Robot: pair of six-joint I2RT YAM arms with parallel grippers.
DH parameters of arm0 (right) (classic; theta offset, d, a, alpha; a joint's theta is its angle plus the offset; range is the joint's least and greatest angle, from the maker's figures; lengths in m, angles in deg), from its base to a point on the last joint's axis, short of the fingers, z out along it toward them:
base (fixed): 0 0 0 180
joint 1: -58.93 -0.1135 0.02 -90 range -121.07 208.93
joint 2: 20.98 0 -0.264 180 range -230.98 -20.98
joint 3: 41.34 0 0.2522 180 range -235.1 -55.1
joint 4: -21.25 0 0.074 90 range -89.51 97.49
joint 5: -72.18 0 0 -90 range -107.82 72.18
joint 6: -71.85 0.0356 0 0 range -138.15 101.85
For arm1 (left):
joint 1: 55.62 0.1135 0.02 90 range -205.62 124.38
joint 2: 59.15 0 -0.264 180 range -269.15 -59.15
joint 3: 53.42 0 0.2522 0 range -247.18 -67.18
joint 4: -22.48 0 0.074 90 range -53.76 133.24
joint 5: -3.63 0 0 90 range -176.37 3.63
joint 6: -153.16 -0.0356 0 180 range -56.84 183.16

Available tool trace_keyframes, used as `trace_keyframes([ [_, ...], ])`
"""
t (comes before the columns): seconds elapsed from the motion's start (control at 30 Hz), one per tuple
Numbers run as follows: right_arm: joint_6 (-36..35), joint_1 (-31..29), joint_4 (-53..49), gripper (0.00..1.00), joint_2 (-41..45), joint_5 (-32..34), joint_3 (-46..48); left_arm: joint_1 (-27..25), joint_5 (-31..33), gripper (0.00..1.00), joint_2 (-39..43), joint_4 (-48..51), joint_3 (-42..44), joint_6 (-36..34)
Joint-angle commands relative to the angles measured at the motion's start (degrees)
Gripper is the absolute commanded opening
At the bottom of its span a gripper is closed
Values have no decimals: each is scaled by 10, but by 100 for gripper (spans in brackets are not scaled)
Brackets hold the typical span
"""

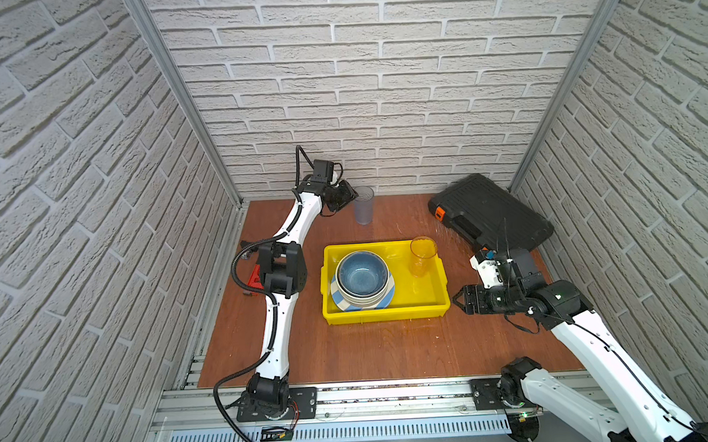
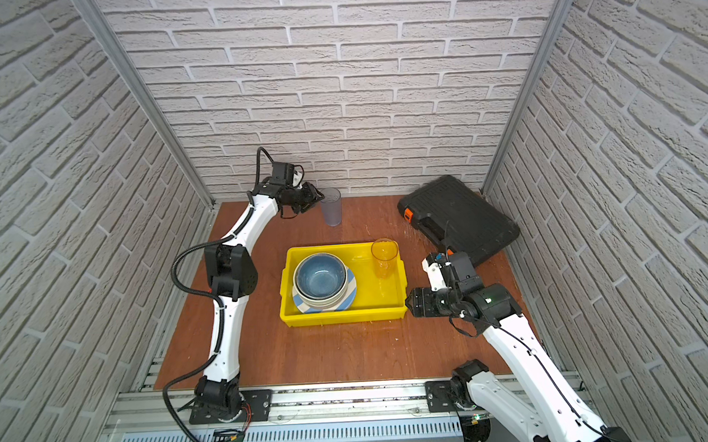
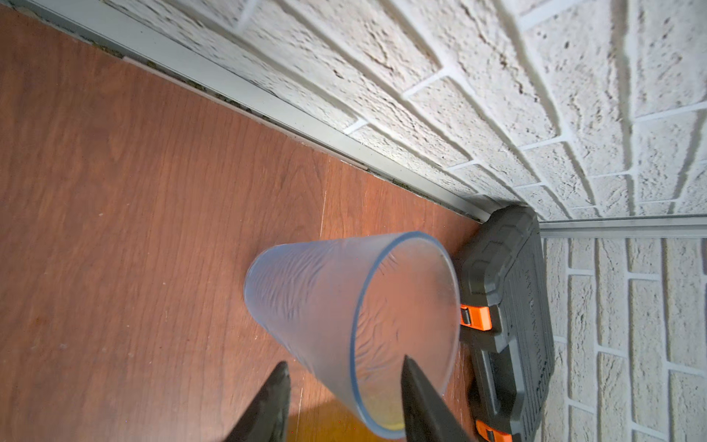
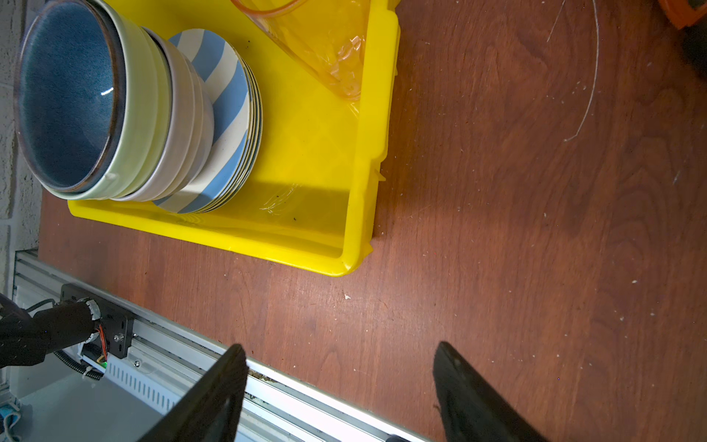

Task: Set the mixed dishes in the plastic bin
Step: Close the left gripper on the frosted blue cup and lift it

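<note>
One frosted, rippled, tapered tumbler [image 3: 306, 302]

No legible text or labels

Three walls closed in the work cell: a back wall [image 1: 378, 83], a left wall [image 1: 52, 204] and a right wall [image 1: 674, 172], all faced with pale grey-white brick in raised relief. Slim aluminium posts [image 1: 179, 98] ran up both rear corners. A grey metal trim strip [image 3: 267, 103] sealed the foot of the back wall where it met the table [image 1: 392, 344], a reddish-brown wood-grain board. The board was dotted with pale specks and bore a long curved scratch [image 4: 589, 95]. Along its front edge lay an aluminium rail [image 1: 394, 394], then a slotted metal strip [image 1: 396, 429]. The light was bright and even, casting only soft shadows on the wood.
</note>
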Motion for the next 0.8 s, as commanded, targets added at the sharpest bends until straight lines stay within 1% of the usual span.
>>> trace_keyframes([
  [0.0, 0, 1, 10, 78, 9, -2, 3, -2, -13, 48, -14, -10, -19, 14],
  [0.1, 2, 1, 14, 78, 10, -2, 6, -2, -17, 46, -25, -10, -28, 20],
  [0.2, 5, 1, 20, 78, 9, -5, 10, -3, -14, 41, -34, -1, -42, 17],
  [0.37, 7, 1, 25, 78, 7, -6, 12, -4, -7, 33, -30, 21, -42, 2],
  [0.5, 8, 1, 29, 78, 8, -8, 15, -4, -6, 23, -22, 42, -30, -16],
  [0.67, 12, 1, 36, 78, 8, -10, 17, -10, 21, 21, -12, 80, -23, -50],
  [0.77, 13, 2, 39, 78, 6, -11, 15, -11, 21, 18, -4, 81, -9, -52],
])
